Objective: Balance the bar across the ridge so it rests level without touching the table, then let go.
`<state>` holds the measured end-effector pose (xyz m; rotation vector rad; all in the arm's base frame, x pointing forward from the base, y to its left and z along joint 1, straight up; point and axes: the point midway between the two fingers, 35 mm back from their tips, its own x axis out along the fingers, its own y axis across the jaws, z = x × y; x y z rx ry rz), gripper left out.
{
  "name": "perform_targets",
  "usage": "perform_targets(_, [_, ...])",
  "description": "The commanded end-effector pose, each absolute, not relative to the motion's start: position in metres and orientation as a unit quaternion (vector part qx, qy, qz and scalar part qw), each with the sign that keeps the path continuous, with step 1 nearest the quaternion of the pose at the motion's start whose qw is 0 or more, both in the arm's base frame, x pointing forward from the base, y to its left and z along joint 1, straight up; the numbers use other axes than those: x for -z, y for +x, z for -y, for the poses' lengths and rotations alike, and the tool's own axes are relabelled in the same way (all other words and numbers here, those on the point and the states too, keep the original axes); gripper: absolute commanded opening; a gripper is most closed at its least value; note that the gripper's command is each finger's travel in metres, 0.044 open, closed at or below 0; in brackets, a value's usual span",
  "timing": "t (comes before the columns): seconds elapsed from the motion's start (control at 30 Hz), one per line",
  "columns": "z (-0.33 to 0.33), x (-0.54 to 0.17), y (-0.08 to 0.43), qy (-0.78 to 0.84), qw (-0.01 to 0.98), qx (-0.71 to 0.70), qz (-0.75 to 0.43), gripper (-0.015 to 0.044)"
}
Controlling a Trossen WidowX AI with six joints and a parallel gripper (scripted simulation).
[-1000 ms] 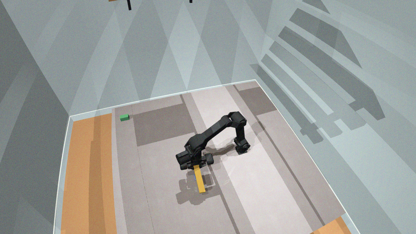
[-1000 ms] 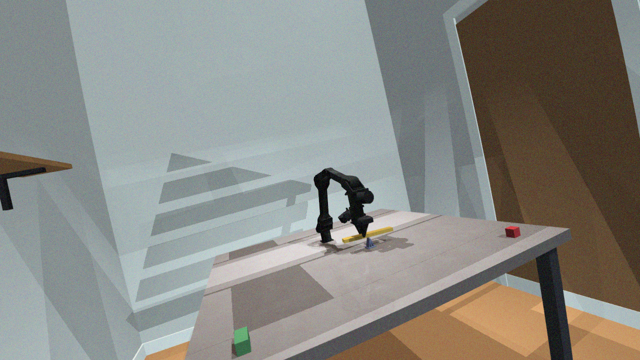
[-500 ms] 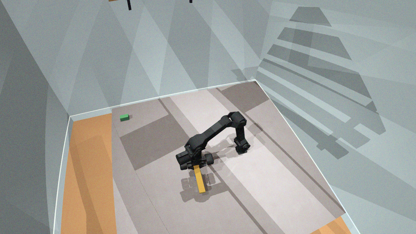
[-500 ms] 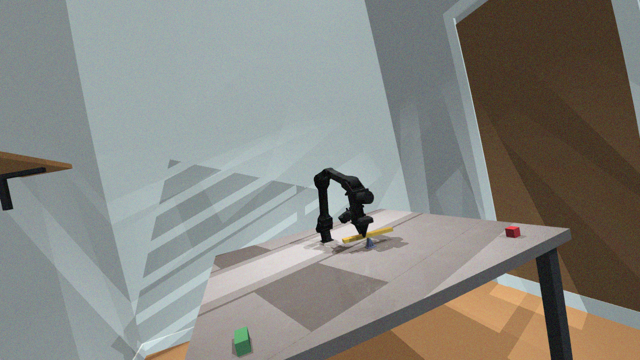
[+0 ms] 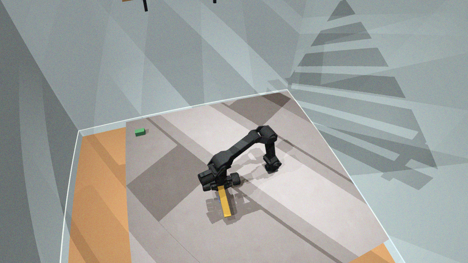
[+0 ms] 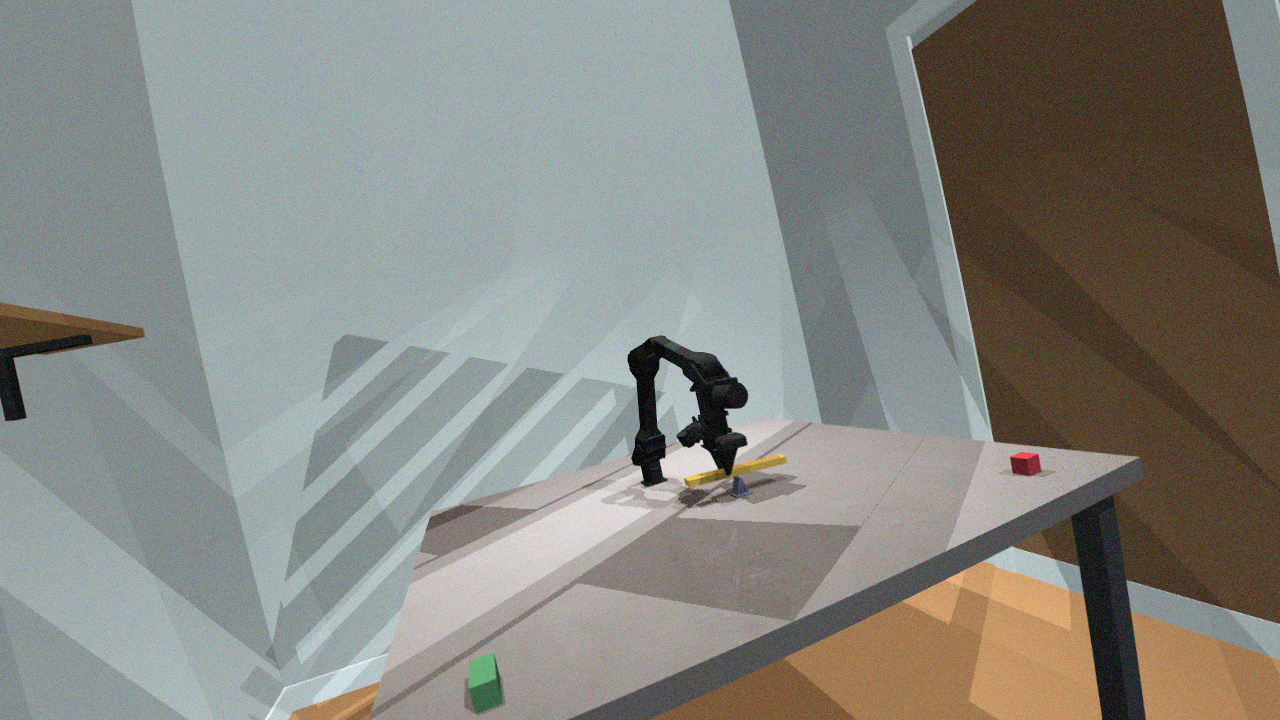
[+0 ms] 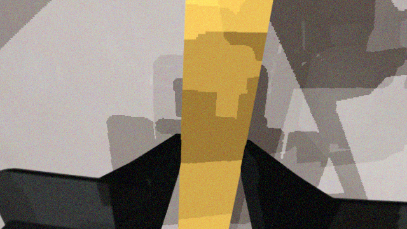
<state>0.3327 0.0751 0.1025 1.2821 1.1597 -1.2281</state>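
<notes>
The yellow bar (image 5: 225, 206) (image 6: 762, 464) (image 7: 219, 127) is held above the table (image 5: 183, 241) (image 6: 895, 510). My gripper (image 6: 728, 470) (image 7: 212, 144) is shut on the bar, with one finger on each long side. The small blue ridge (image 6: 740, 488) stands on the table just below the bar, close to the fingertips. From above, only a sliver of the ridge (image 5: 219, 199) shows at the bar's left side. Whether the bar touches the ridge's top cannot be told. The ridge is hidden in the wrist view. Part of the bar is hidden under the arm in the top view.
A green block (image 5: 140, 132) (image 6: 485, 685) lies far from the bar, near a table edge. A red block (image 6: 1024, 463) sits near another table corner. The arm's base (image 5: 271, 167) (image 6: 652, 472) stands on the table behind the gripper.
</notes>
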Motion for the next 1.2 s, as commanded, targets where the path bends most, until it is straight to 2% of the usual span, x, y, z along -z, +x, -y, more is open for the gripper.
perform_targets(0.0, [-0.0750,-0.1018,0.3331,0.528,0.489,0.506,-0.476,0.0000])
perform_targets(1.17, [-0.0751,-0.0988,0.3331,0.528,0.489,0.506,-0.476,0.0000])
